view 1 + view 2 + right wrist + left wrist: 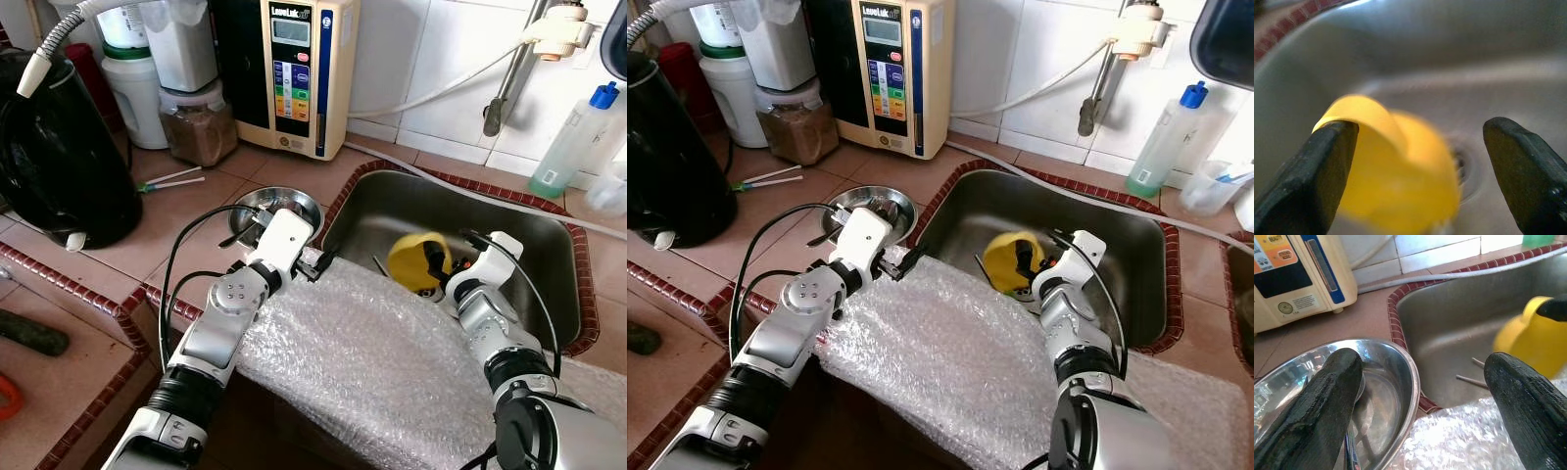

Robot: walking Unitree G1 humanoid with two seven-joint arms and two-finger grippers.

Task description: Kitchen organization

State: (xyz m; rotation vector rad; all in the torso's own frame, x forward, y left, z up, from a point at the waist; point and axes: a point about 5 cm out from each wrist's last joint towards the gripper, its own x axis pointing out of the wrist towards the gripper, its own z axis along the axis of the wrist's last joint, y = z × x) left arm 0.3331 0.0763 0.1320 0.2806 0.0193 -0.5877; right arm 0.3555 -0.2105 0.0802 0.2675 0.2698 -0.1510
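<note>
1. The right pincer [1024, 262] reaches into the sink [1136, 264], touching a yellow cup [1004, 259].
2. The left pincer [904, 260] hangs beside a shiny bowl [872, 203] at the sink's edge.
3. Bubble wrap [950, 362] covers the surface's near edge.

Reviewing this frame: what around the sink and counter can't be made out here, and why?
- Yellow cup: blurred in the right wrist view; whether the right gripper touches it is unclear.
- Steel bowl: contents hidden by the left gripper and its arm.
- Sink front: covered by bubble wrap.
- Black appliance: cut off by the frame edge.
</note>
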